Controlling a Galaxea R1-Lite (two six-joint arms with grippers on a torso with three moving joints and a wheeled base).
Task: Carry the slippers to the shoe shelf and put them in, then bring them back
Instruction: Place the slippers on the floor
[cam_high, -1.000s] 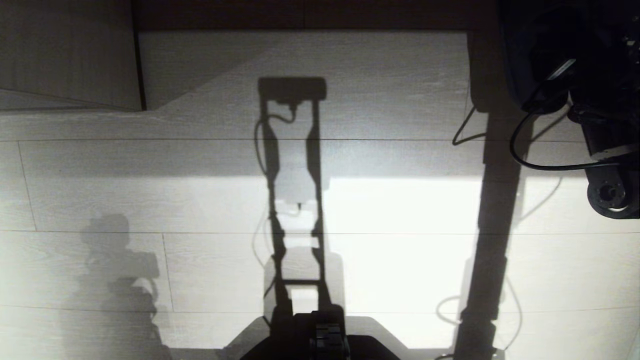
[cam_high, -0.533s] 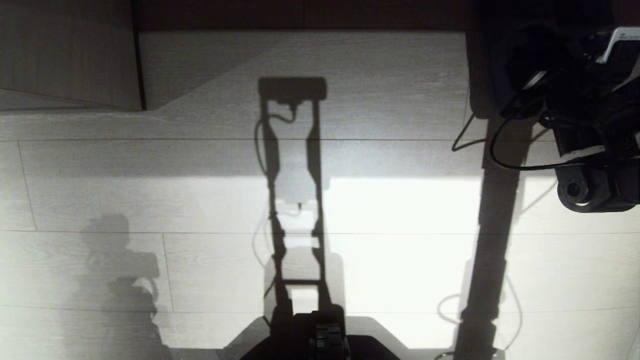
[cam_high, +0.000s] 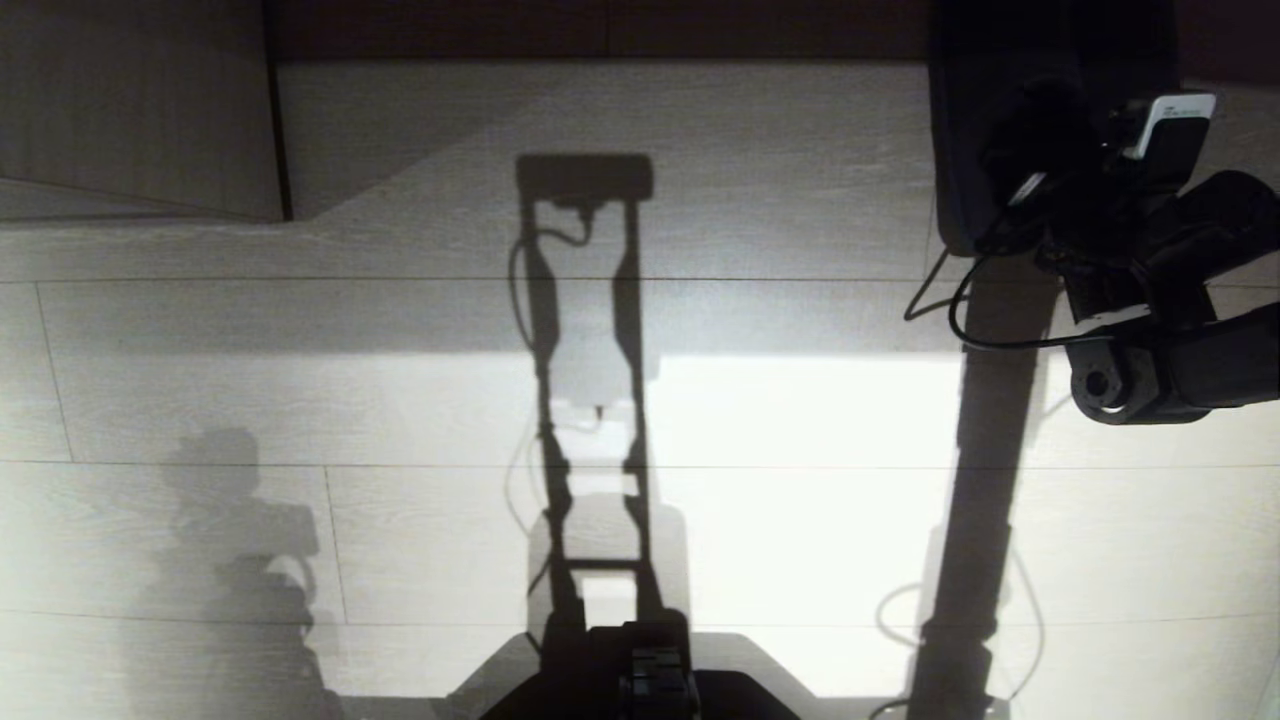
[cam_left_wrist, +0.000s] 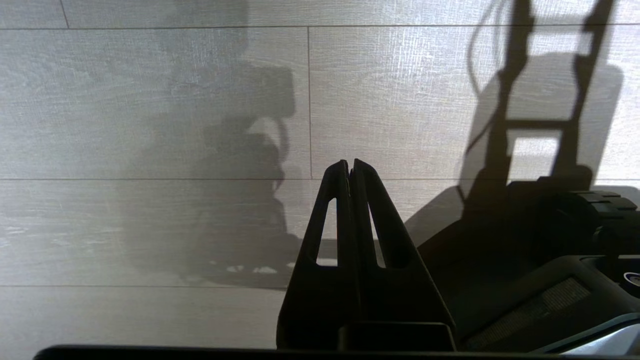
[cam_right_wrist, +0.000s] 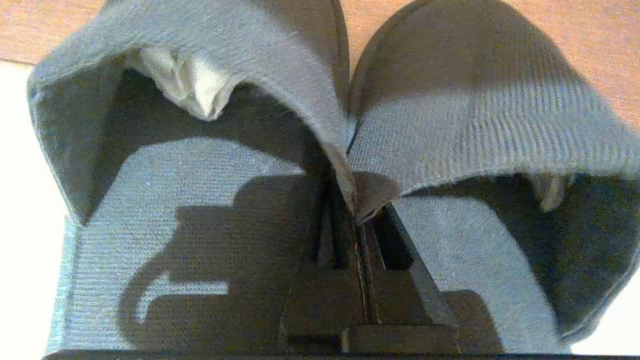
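Right gripper (cam_right_wrist: 356, 200) apparently pinches both slippers (cam_right_wrist: 450, 125) together.

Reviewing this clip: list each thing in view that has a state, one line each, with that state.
slippers: side by side, their adjoining upper edges pinched together, held.
right pincer: shut on the slippers, at the head view's upper right.
left pincer: shut, empty, above bare floor.
floor: pale planks, crossed by the robot's shadows.

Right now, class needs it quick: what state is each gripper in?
Left gripper: shut, holding nothing, above the floor.
Right gripper: shut on the slippers, pinching their inner edges together.
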